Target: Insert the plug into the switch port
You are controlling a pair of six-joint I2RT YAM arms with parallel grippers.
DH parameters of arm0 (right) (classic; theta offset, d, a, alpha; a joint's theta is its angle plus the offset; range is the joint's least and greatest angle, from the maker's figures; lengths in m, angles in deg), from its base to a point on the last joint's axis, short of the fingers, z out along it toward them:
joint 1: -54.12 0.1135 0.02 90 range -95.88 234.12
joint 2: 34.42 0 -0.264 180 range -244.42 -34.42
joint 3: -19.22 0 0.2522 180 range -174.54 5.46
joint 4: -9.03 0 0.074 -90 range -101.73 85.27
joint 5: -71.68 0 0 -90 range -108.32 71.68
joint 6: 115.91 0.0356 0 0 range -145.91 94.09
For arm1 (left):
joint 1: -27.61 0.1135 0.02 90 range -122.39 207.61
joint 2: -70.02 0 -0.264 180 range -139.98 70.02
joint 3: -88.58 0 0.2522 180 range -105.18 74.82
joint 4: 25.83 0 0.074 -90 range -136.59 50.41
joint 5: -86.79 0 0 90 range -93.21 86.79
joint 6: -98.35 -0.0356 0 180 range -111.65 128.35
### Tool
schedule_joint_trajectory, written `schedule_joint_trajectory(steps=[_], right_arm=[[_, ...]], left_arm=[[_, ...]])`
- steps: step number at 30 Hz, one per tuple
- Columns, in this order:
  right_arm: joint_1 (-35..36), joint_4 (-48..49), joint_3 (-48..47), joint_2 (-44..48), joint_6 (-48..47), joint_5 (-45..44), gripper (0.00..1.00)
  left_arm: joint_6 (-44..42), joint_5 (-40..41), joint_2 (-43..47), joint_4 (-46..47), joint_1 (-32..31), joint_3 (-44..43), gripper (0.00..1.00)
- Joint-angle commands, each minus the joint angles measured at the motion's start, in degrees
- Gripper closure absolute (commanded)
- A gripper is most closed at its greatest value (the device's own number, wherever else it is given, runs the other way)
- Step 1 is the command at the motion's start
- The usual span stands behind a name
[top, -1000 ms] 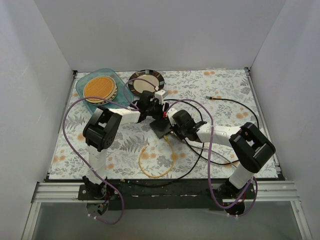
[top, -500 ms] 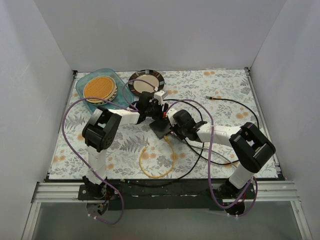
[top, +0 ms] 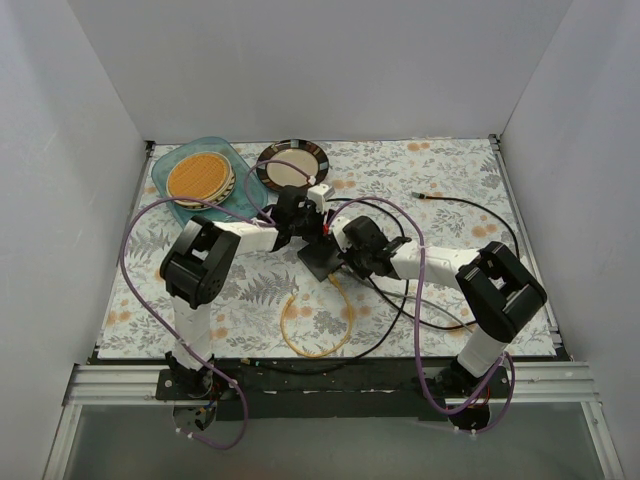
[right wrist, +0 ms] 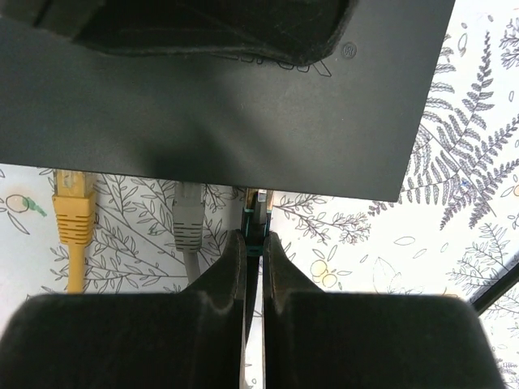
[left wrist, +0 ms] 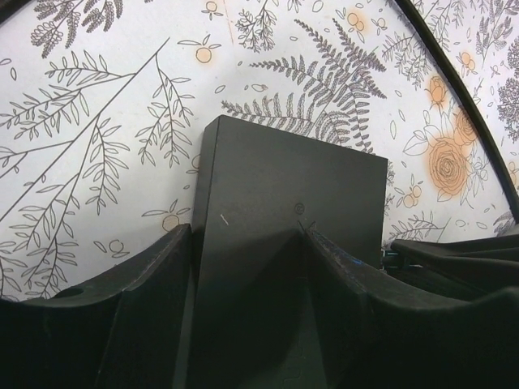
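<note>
The dark grey box (top: pixel 320 256) lies mid-table, and its port edge shows in the right wrist view (right wrist: pixel 243 105). A yellow plug (right wrist: pixel 75 215) on the yellow cable (top: pixel 316 330) and a grey plug (right wrist: pixel 188 219) both sit in ports on that edge. My right gripper (right wrist: pixel 254 239) is shut on a third small plug (right wrist: pixel 256 219) with a clear tip and teal collar. Its tip is at the box edge, at a port (right wrist: pixel 257 194). My left gripper (left wrist: pixel 247 243) has its fingers apart against the box (left wrist: pixel 284 186), one finger along its left side and one over its top face.
A blue tray (top: pixel 170 195) with a woven disc and a dark-rimmed plate (top: pixel 292 163) stand at the back left. A black cable (top: pixel 470 205) runs across the right side of the floral mat, and purple arm cables loop over the left and middle.
Both grippers and the box have shifted slightly left. The right gripper still holds the teal-collared plug at the box edge.
</note>
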Motion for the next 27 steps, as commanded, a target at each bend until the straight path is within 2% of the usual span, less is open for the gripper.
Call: schedule_joint_trajectory(steps=[1,6,10,14,17,21,24,25,26,27], right_arm=[[0.3,40.1,-10.7,-0.4,-1.7,4.2,0.99],[0.3,38.8,-11.0,-0.2,-1.4,4.1,0.99],[0.3,36.8,-10.2,0.9,-1.3,3.8,0.99],[0.3,35.5,-6.4,3.3,-0.2,3.2,0.99],[0.3,33.5,-4.3,4.8,0.8,2.5,0.99],[0.3,31.2,-1.7,6.8,2.1,2.7,0.99],[0.4,28.4,-0.7,7.8,3.5,2.0,0.94],[0.4,27.6,-0.4,8.1,3.9,1.4,0.91],[0.3,25.8,-0.3,8.3,4.8,1.2,0.84],[0.3,24.8,-0.2,8.6,5.1,0.9,0.82]], left_arm=[[8.9,-38.0,5.1,-8.6,-15.8,3.4,0.49],[9.4,-36.5,5.3,-7.7,-16.3,4.9,0.48],[10.3,-24.4,5.9,-9.5,-15.2,6.0,0.39],[15.0,-17.4,5.5,-8.6,-10.3,7.3,0.32],[19.5,-14.7,6.6,-5.9,-3.3,9.2,0.28],[21.4,-9.0,8.9,-5.7,1.2,9.0,0.19],[21.7,-2.6,10.9,-8.1,2.8,7.0,0.13],[21.8,0.2,11.4,-9.2,2.9,6.5,0.08],[21.9,1.6,11.9,-9.8,3.1,6.0,0.08],[21.7,2.6,12.0,-10.1,3.2,4.2,0.07]])
